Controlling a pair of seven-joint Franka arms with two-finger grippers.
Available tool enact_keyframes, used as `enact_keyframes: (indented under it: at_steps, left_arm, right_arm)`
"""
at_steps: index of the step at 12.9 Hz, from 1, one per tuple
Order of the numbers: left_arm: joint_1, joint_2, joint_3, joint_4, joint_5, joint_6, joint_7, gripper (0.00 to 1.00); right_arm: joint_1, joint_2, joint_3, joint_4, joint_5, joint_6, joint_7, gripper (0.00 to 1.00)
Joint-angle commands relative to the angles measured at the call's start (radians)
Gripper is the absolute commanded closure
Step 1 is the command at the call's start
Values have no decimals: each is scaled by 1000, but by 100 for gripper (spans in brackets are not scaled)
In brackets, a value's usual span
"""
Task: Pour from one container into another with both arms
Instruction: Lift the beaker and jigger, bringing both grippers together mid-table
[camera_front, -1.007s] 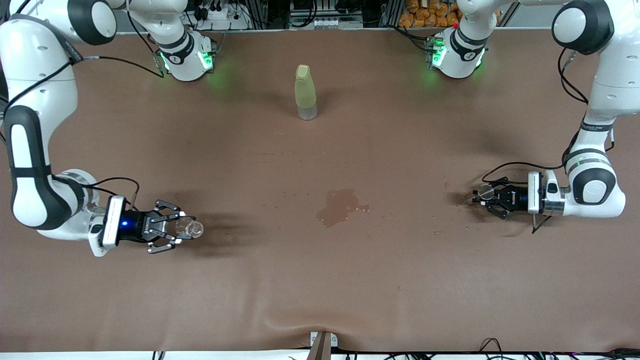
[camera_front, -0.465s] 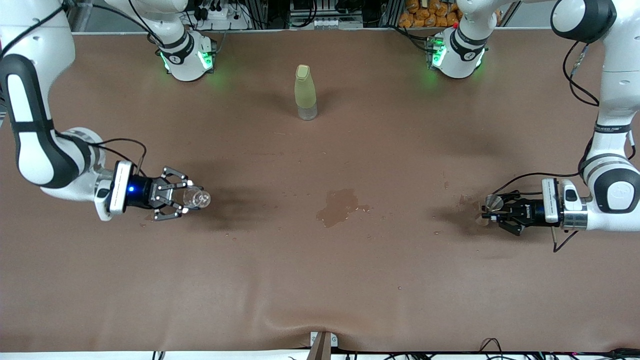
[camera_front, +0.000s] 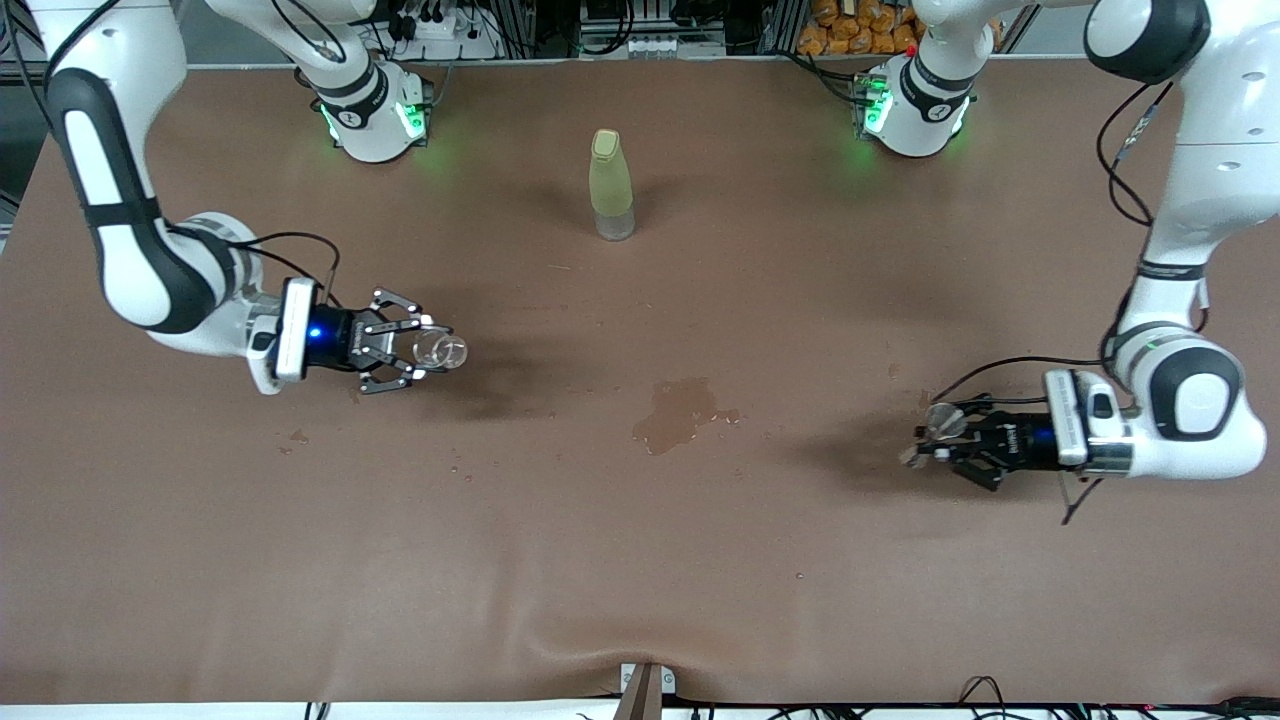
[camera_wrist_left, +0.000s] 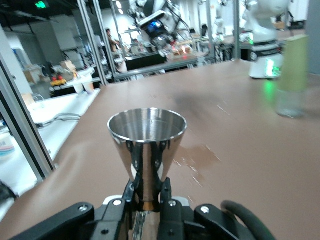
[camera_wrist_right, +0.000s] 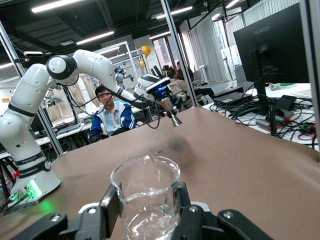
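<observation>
Front view: a glass beaker (camera_front: 440, 350) is being gripped by the right gripper (camera_front: 418, 348) over the right arm's end of the table (camera_front: 640, 560); a steel cup (camera_front: 941, 421) is being clamped by the left gripper (camera_front: 935, 447) over the left arm's end.

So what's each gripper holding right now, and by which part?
Left gripper: steel jigger cup, by its narrow waist. Right gripper: glass beaker, by its sides.

Steel funnel-shaped cup (camera_wrist_left: 147, 141) upright in left pincer (camera_wrist_left: 146, 196), above brown table (camera_wrist_left: 240, 165).
</observation>
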Motion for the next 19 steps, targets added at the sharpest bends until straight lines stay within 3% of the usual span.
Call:
enact_keyframes:
  at_steps: [1, 5, 11, 19]
  left_arm:
    - [-107, 4, 1, 8, -131, 80, -17, 100]
    - [-285, 12, 1, 6, -309, 258, -16, 100]
    - [-536, 98, 8, 19, -564, 480, -2, 100]
    - [-758, 156, 11, 111, -664, 789, -2, 100]
  right_arm:
    - [57, -43, -10, -39, 95, 32, -11, 86]
    - [112, -39, -11, -39, 112, 45, 12, 87]
    - [157, -34, -11, 2, 112, 100, 88, 86]
    - [240, 57, -10, 134, 119, 199, 43, 87]
